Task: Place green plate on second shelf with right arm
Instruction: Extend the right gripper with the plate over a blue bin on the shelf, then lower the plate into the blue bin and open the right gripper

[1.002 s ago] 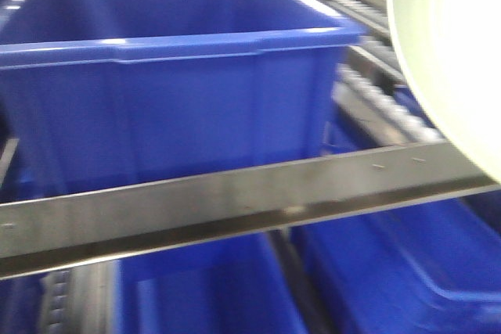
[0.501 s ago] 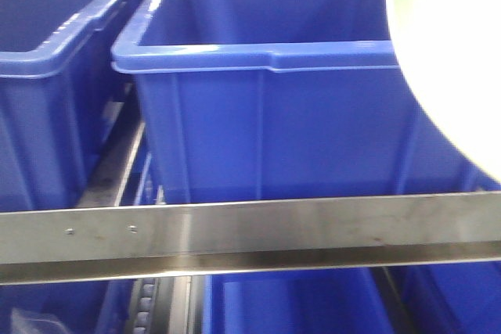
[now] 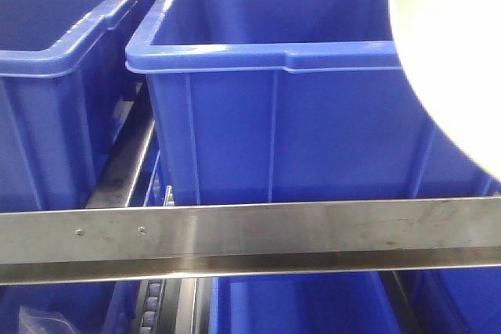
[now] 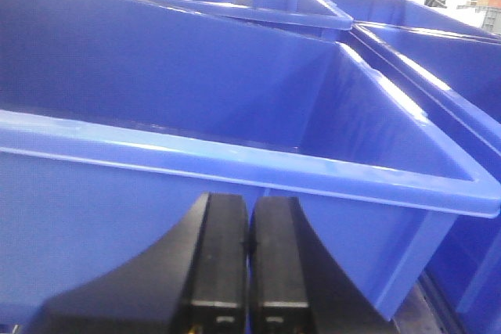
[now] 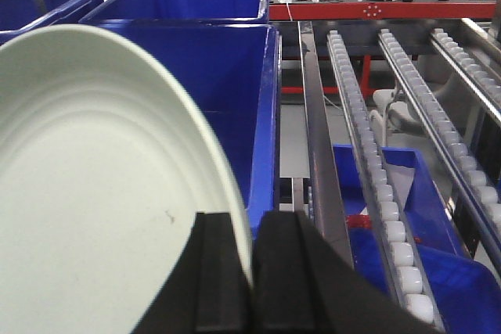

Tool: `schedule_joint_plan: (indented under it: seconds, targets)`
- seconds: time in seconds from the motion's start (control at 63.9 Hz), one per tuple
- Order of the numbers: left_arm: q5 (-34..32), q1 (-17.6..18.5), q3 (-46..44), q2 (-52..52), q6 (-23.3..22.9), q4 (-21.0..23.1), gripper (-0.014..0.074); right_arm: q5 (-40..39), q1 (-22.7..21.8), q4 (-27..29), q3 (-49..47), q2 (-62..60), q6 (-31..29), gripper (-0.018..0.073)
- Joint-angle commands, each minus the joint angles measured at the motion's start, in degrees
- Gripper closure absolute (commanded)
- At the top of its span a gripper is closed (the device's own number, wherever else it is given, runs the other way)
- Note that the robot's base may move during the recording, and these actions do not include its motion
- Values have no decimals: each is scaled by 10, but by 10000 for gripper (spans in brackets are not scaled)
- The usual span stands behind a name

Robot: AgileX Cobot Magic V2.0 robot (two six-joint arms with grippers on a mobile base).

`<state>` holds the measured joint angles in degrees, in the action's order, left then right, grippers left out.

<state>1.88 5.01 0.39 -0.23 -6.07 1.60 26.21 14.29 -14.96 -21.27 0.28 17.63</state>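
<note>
The green plate [image 5: 102, 193], pinched at its rim by my right gripper [image 5: 252, 248], must clear the steel front rail [image 3: 250, 228] and the blue bin [image 3: 274, 123], so I'd advance slowly.

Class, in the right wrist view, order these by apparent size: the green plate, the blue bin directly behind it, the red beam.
1. green plate (nearest the camera, so inflated)
2. blue bin
3. red beam
</note>
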Motion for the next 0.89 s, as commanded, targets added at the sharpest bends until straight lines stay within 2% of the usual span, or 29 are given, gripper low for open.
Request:
schedule_joint_plan:
  seconds: [0.0,0.172,0.454,0.564,0.658,0.799,0.877]
  targets:
    - [-51,4,23,-9,-2,5,466,-68,0,-12,-16,11,3,503]
    - [-51,4,23,-9,-2,5,466,-71,0,-12,-16,11,3,503]
    - [-51,4,23,-9,-2,5,466,-132,0,-11,-16,13,4,503]
    - [-51,4,23,-9,-2,5,466,-141,0,20,-16,15,4,503]
    - [-51,4,23,-9,-2,5,466,-197,0,52,-16,38,4,503]
    - [-51,4,23,-9,-2,5,466,-295,0,132,-16,137,8,503]
    - [-51,4,23,-9,-2,5,466,-350,0,140,-20,210,7,503]
